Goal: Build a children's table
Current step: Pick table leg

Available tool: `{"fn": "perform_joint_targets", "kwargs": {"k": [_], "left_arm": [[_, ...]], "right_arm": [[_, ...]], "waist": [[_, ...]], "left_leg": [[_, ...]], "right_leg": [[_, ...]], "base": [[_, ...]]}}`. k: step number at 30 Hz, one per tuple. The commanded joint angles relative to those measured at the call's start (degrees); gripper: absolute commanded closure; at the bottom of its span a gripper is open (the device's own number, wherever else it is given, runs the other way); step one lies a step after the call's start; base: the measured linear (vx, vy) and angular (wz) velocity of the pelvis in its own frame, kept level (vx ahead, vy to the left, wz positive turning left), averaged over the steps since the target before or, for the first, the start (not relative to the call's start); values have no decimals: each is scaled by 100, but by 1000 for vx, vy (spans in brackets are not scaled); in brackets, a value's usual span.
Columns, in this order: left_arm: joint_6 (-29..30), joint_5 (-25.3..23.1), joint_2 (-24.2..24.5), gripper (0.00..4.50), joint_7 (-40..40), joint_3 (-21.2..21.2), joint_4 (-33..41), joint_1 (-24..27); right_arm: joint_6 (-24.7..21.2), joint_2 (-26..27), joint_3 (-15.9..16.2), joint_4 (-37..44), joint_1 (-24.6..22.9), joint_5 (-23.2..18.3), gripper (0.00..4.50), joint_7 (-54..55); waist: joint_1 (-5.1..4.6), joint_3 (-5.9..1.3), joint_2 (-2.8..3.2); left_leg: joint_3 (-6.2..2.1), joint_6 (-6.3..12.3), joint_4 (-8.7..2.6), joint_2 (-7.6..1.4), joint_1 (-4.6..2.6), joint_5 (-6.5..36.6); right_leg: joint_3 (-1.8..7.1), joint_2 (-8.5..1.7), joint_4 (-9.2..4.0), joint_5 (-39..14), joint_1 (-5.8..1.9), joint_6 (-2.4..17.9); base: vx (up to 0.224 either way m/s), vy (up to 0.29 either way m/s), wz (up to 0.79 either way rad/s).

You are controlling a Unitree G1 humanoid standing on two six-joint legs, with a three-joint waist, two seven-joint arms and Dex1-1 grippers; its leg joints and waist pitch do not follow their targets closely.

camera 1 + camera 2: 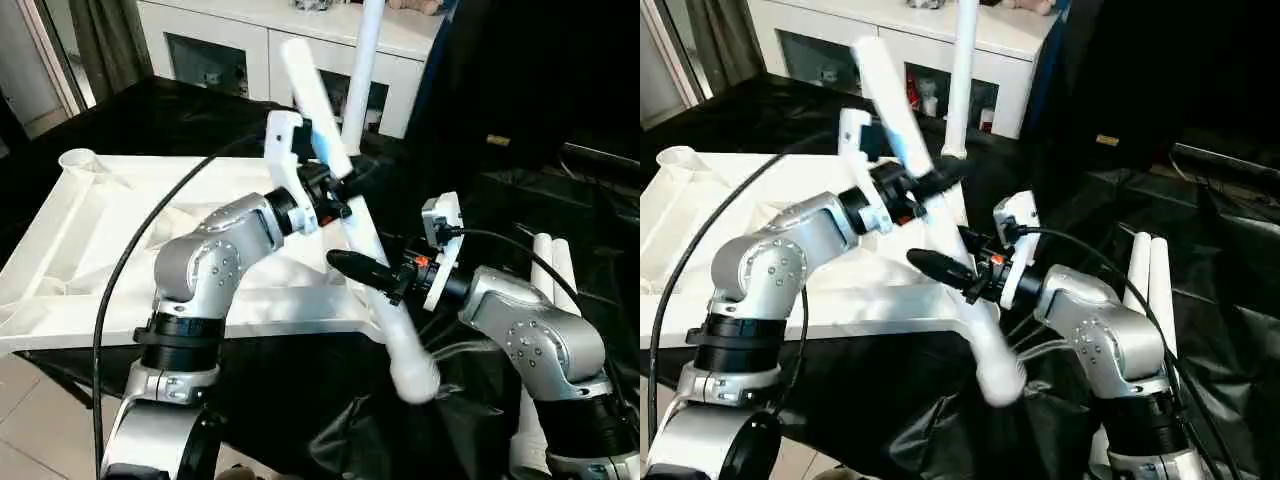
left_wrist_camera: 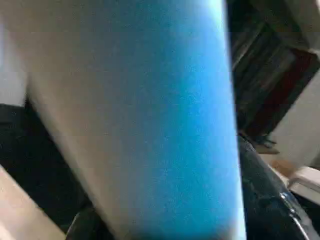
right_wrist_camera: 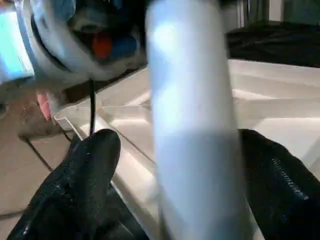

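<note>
Aloft, leg [image 1: 362,240] slants — left pincer [image 1: 335,190] gripping, right pincer's [image 3: 172,200] fingers astride.

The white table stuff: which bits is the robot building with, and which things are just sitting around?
For the job:
- table top, upside down
- leg at both end effectors
- leg already standing in a corner
- two spare legs on the black cloth

Just lying about:
- white cabinet with glass doors
- black cloth
</note>
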State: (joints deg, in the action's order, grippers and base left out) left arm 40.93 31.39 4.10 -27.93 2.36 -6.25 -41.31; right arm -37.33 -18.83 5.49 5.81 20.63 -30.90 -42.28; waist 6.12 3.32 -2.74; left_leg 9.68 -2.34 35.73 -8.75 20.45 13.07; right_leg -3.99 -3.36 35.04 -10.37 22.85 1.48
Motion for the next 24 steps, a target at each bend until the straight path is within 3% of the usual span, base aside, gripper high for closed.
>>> {"fn": "perform_joint_targets", "kwargs": {"k": [1, 2, 4, 5, 6, 10, 11, 21, 24], "left_arm": [[-10, -333, 76, 270, 310, -14, -85, -203], [-8, -340, 76, 272, 344, -1, -94, -244], [13, -360, 101, 275, 415, 25, -127, -351], [30, -362, 132, 279, 429, 33, -122, -392], [46, -362, 155, 281, 431, 37, -117, -410], [98, -351, 305, 285, 360, 36, -117, -482], [114, -313, 330, 286, 359, 54, -132, -501], [269, -155, 389, 290, 299, 112, -74, -582], [150, -259, 450, 291, 332, 120, -160, -581]], "right_arm": [[-285, -392, 290, 358, 206, 406, 67, 85], [-337, -458, 370, 409, 209, 491, 67, 123], [-569, -608, 568, 538, 214, 727, 67, 295], [-652, -663, 653, 610, 201, 826, 67, 361], [-687, -706, 718, 647, 202, 907, 67, 398], [-876, -830, 984, 747, 230, 1214, 67, 638], [-929, -815, 1033, 691, 277, 1277, 95, 737], [-1076, -656, 930, 478, 342, 1343, 172, 918], [-1052, -653, 719, 576, 321, 1038, 200, 669]], "waist": [[-1, -344, -15], [-5, -337, -3], [-9, -332, -23], [-28, -332, -144], [-11, -330, -96], [-44, -326, -35], [-62, -328, -35], [-74, -322, -42], [-73, -328, -38]], "left_leg": [[-197, -14, -496, -460, -33, 357], [-173, 2, -487, -454, -52, 349], [-178, -1, -491, -444, -12, 368], [-166, 33, -485, -430, 6, 367], [-181, 28, -488, -427, 11, 333], [-187, -20, -493, -444, -9, 316], [-185, -39, -492, -448, -14, 362], [-179, -70, -491, -453, -16, 436], [-179, -30, -489, -457, -11, 403]], "right_leg": [[347, -577, -420, -1329, -326, 838], [363, -583, -427, -1264, -289, 857], [364, -591, -430, -1358, -327, 836], [363, -603, -450, -1501, -336, 763], [362, -609, -428, -1552, -340, 750], [361, -591, -430, -1436, -305, 785], [362, -594, -426, -1403, -306, 818], [372, -604, -420, -1338, -315, 931], [371, -604, -403, -1225, -328, 960]], "base": [[0, 0, 0], [0, 0, 0], [0, 0, 0], [0, 0, 0], [0, 0, 0], [0, 0, 0], [0, 0, 0], [0, 0, 0], [0, 0, 0]]}}
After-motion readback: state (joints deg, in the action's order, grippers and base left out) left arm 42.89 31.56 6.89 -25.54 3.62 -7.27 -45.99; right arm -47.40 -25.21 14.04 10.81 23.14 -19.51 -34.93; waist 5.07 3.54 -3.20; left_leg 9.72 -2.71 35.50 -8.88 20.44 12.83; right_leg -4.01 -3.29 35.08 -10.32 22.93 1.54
